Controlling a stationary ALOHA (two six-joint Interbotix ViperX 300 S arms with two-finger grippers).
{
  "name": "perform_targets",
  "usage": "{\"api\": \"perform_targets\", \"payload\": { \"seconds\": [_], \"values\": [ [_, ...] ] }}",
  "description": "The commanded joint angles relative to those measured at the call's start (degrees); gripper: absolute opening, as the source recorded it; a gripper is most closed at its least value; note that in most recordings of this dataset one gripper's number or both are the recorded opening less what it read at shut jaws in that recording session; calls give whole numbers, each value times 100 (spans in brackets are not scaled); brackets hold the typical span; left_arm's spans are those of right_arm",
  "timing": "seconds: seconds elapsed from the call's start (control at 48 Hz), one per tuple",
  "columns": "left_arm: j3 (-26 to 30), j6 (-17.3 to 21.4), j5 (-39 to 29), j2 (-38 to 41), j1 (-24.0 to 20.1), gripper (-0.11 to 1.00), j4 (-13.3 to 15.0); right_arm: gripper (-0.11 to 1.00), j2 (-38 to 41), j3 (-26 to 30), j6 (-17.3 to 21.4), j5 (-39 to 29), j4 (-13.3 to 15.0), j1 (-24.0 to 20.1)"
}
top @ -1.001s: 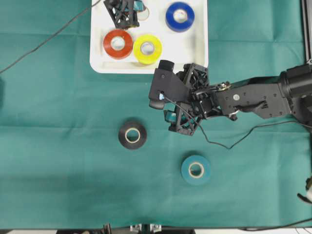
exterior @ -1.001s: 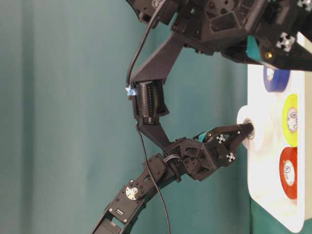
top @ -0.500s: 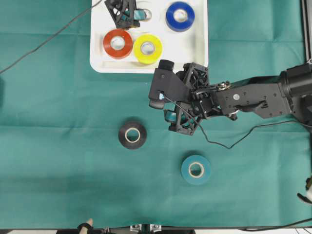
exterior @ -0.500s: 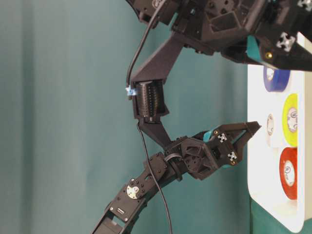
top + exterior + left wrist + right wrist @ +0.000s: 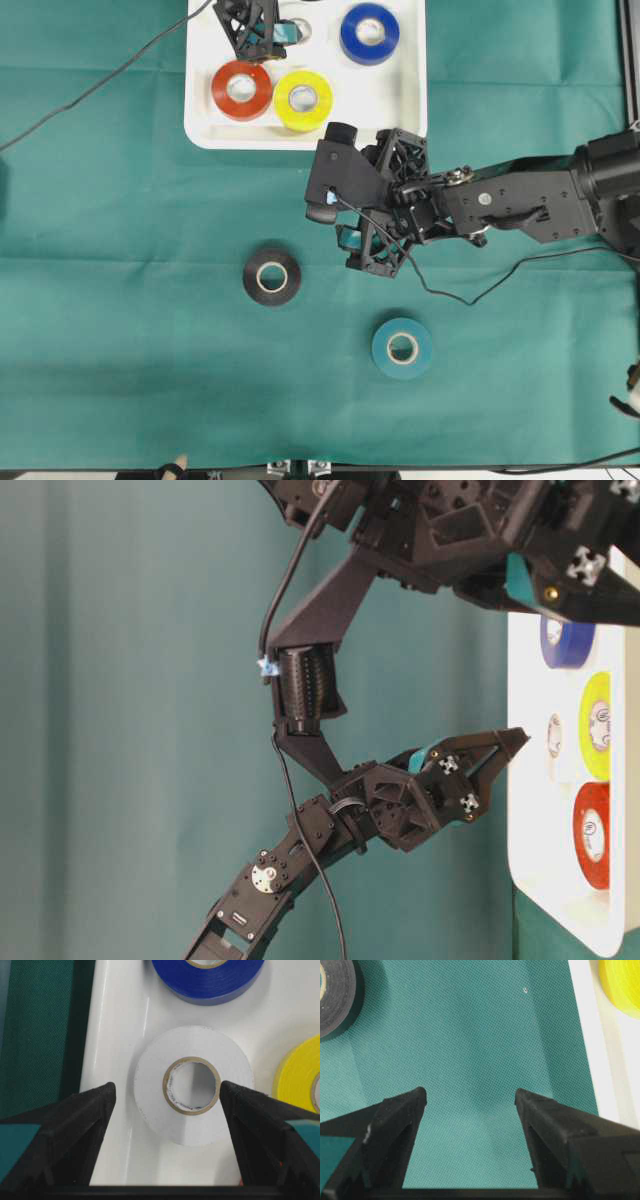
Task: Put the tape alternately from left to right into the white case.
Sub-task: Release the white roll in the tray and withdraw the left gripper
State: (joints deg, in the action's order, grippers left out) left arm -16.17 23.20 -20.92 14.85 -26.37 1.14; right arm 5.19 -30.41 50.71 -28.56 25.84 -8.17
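Observation:
The white case (image 5: 400, 110) sits at the table's far edge and holds the red tape (image 5: 241, 89), yellow tape (image 5: 303, 100) and blue tape (image 5: 369, 33). The white tape (image 5: 150, 1075) also lies flat in it, near its far rim. My left gripper (image 5: 166, 1087) hovers open above the white tape, with a finger on either side and neither touching it. On the green cloth lie the black tape (image 5: 272, 277) and teal tape (image 5: 402, 347). My right gripper (image 5: 470, 1094) hangs open and empty over bare cloth between the case and the black tape.
A black cable (image 5: 90, 85) trails across the cloth left of the case. The right arm (image 5: 520, 200) stretches in from the right edge, and its own cable (image 5: 470, 295) loops below it. Green cloth covers the whole table.
My left gripper has opened and let go of the white tape, which now lies flat in the case. The gripper has drawn back a little. The right arm has not moved.

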Motion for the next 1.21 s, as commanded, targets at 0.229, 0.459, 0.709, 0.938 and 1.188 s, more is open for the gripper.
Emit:
{"api": "perform_targets", "payload": {
  "seconds": [0.229,0.459,0.709,0.938,1.188],
  "values": [
    [-18,-9,-220,-624,62,87,9,79,-176,53,0,18,26,-9],
    [-483,-35,-378,-1143,299,87,9,79,-176,53,0,0,18,-9],
    [-1274,-79,-413,-1872,729,87,18,79,-176,44,0,0,18,-9],
    [-2083,-141,-352,-2602,1169,87,35,79,-193,44,-9,9,26,-9],
    [-2936,-483,308,-3278,1617,87,44,79,-193,44,-9,18,79,0]
  ]
}}
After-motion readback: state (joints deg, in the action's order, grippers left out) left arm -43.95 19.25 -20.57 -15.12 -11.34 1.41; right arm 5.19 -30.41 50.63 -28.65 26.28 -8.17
